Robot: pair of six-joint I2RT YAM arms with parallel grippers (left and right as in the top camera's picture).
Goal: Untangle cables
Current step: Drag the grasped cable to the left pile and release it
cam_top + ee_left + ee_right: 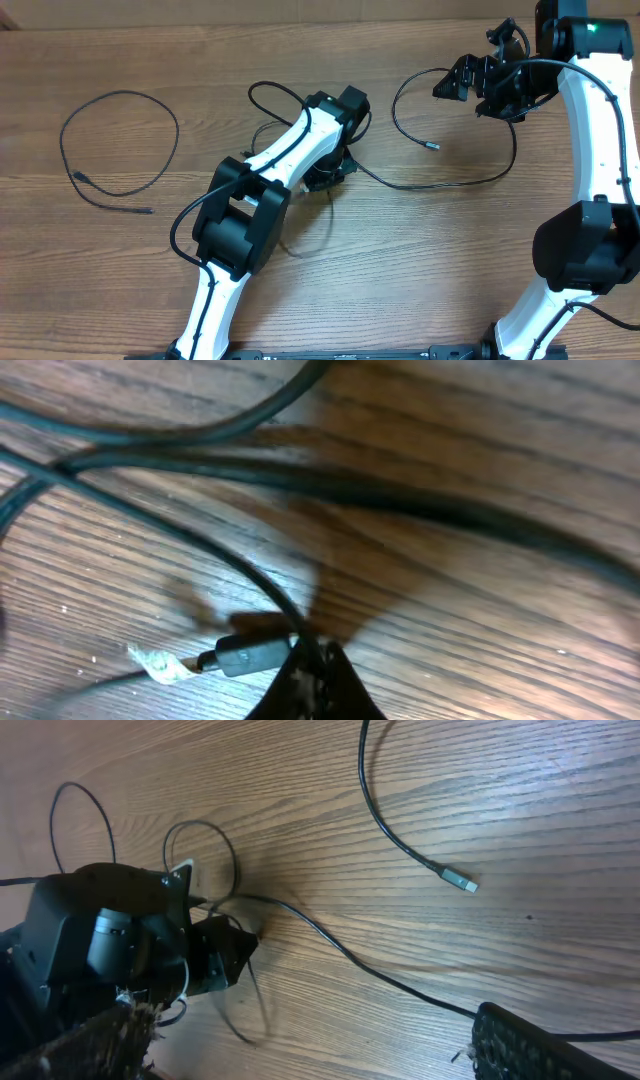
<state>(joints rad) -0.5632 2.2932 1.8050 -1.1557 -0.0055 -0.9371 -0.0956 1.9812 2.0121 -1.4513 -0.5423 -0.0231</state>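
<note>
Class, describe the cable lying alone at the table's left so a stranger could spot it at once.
Seen from overhead, start at the wooden table and look to the left of the left arm. There a thin black cable lies in one wide open loop. Unlike the other cables, it lies apart, touching no arm and no other cord.

1. The left arm (290,150) and the right arm (600,115) are built alike, with curved white links between bulky black joint housings.
2. A thin black wire (175,228) runs along each arm.
3. A small green light (592,27) glows on a black housing of the right arm.
4. The right fingers (530,1045) carry black dimpled pads.
</note>
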